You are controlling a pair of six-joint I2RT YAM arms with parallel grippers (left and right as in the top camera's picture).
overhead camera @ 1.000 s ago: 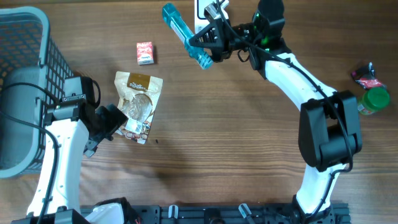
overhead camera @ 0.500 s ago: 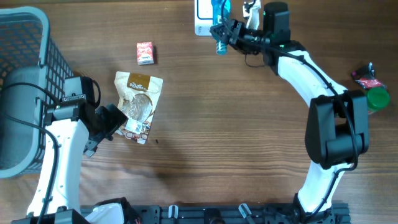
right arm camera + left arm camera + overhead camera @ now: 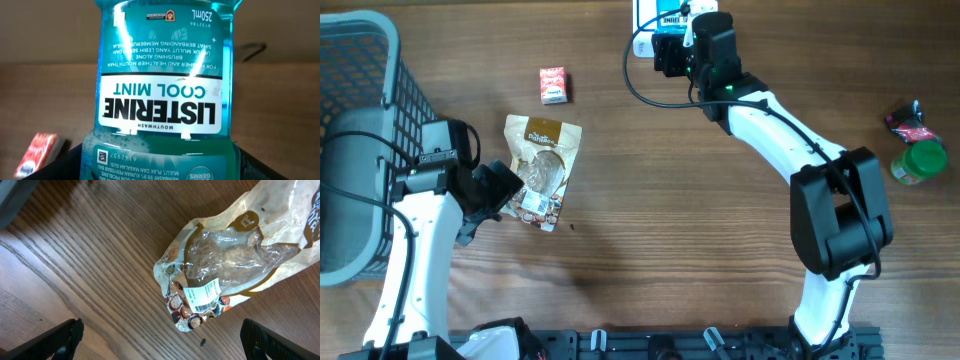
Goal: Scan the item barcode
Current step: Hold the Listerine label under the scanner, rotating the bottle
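Clear mouthwash bottle (teal liquid inside)

Bench: brown wood-grain top, grain running left-right in overhead, fills nearly whole frame. Matte finish, lighter streaks between dark grain lines. Small dark speck on bare wood left of centre. Light: soft, even, from above. Shadows short and blurry, tight under whatever stands on top. Right wrist view: plain tan band above bench's far edge, out of focus. Wall or board, can't tell.
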